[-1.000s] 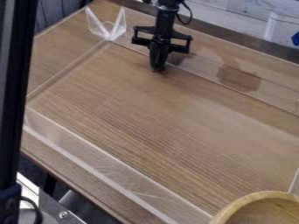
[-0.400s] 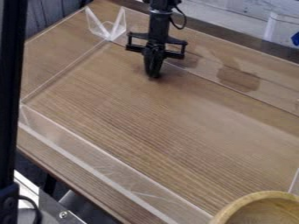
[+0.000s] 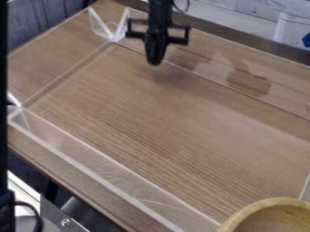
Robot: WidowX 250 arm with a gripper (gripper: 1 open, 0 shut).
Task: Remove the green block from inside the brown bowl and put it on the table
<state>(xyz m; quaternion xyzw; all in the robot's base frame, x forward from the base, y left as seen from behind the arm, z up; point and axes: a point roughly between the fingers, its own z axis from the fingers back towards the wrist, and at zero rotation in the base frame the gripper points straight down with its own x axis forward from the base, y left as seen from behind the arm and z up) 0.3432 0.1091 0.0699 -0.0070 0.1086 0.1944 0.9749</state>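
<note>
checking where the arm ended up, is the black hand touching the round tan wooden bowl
Apart. The camera view shows the black hand at the far end of the brown wood-grain table, while the round tan wooden bowl sits at the near right corner, bare tabletop between.

The black gripper [image 3: 157, 59] points down with its jaws closed together, and nothing is seen between them. Below it lies the brown wood-grain table [image 3: 158, 136] with low clear plastic walls. Far from it, at the bottom right corner, shows the pale rim of the round tan-brown bowl [image 3: 269, 211].
</note>
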